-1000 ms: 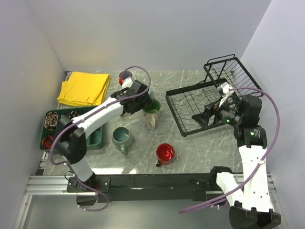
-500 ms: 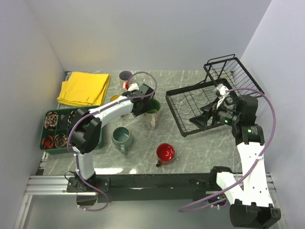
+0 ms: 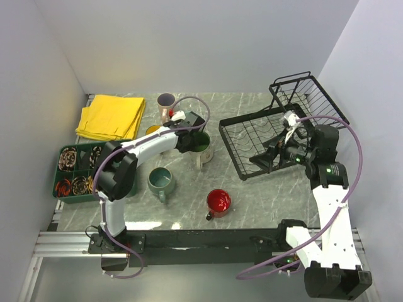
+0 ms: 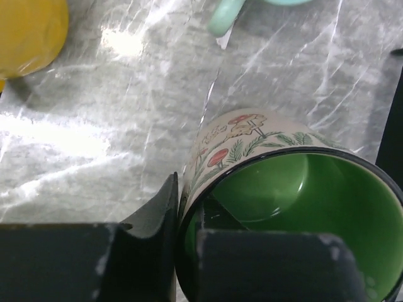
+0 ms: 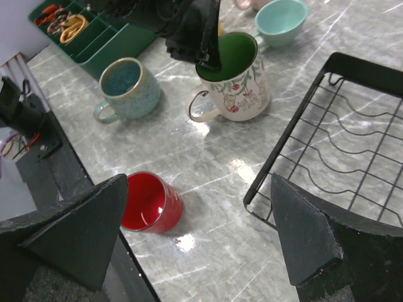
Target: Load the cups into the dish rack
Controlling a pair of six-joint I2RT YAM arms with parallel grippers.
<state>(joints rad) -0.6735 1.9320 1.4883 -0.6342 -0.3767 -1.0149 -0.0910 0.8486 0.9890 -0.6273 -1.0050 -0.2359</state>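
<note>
At table centre, L gripper [image 4: 187, 248] pinches rim of green mug [image 3: 202, 141], one finger inside. Thin off-centre grip, so it may tilt/slip when lifted to dish rack [image 3: 247, 133]. R gripper [image 3: 264, 159] spread wide, empty.

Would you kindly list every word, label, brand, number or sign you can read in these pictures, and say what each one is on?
None: no readable text in any view.
The green mug bears only painted mushrooms and fern sprigs, no words.
The red mug, the wire rack and the yellow cloth show no lettering.
</note>
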